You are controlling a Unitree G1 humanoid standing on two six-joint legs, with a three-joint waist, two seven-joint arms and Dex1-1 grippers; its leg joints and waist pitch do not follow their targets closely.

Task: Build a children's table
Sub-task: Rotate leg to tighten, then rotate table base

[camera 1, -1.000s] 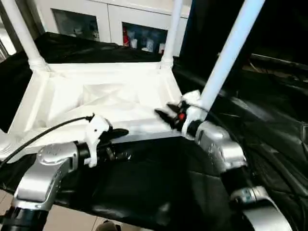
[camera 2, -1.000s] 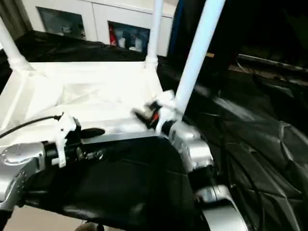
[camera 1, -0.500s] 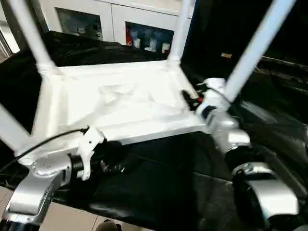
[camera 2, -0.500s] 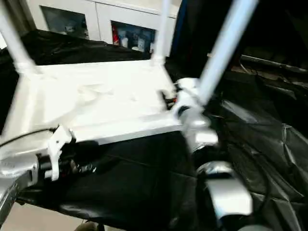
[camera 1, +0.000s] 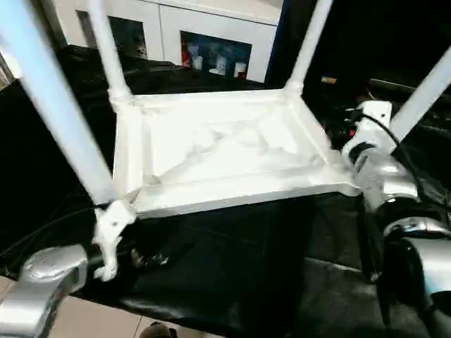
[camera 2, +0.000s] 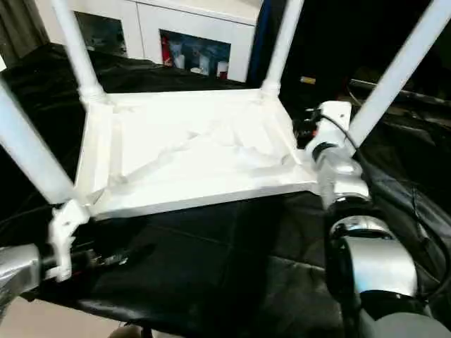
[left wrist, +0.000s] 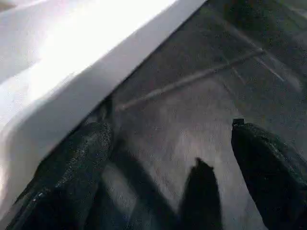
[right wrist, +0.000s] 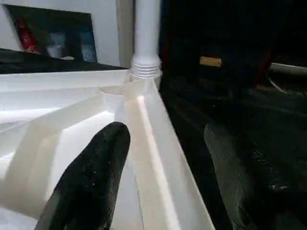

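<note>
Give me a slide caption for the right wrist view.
Right gripper straddles the upturned tabletop rim, one leg socketed beyond.

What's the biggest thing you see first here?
A white children's table lying upside down on the black-draped work table, with its four legs poking up from the corners, like the far-right leg. The right gripper straddles the tabletop's right rim, one finger inside and one outside. The left gripper is open near the front-left corner.

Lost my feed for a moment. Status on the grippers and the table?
Left gripper open, beside tabletop edge. Right gripper astride the rim, fingers either side. Table upside down, four legs up. Nothing in the way.
</note>
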